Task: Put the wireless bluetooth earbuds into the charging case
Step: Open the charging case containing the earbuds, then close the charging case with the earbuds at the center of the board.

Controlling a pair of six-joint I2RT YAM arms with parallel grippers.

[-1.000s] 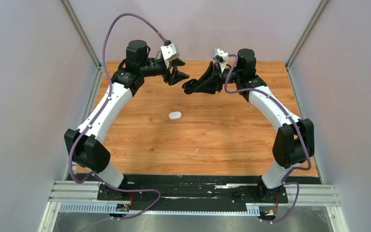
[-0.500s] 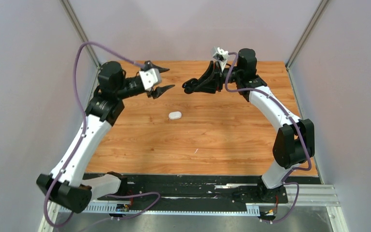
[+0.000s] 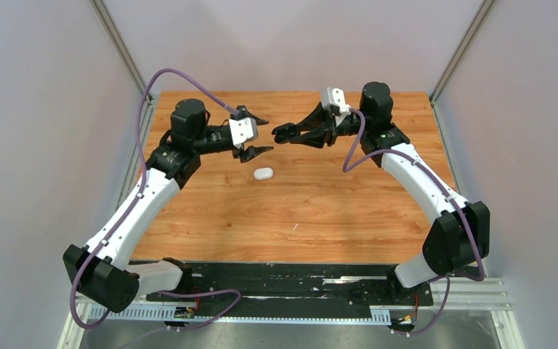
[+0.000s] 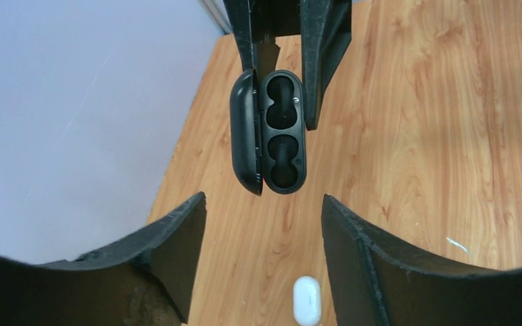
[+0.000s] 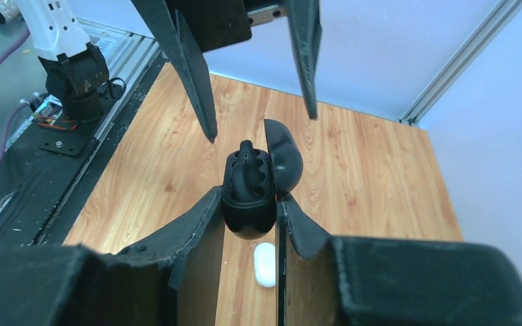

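Note:
A black charging case (image 4: 272, 132) hangs above the table with its lid (image 5: 282, 157) swung open, and my right gripper (image 5: 249, 197) is shut on its body. In the left wrist view it shows two dark wells; I cannot tell whether earbuds sit in them, and no loose earbud shows anywhere. My left gripper (image 4: 264, 199) is open and empty, facing the case a short way off. From above, the left gripper (image 3: 260, 135) and right gripper (image 3: 282, 134) nearly meet tip to tip at the back middle of the table.
A small white oval case (image 3: 263, 173) lies shut on the wooden table (image 3: 334, 211), just below the two grippers; the white case (image 4: 306, 300) also shows between my left fingers. Grey walls and metal posts close in the table's left, right and back.
My left arm has swung out to the left and come back, its open gripper now lower and facing the case. The right gripper has turned and risen slightly, still holding the black case.

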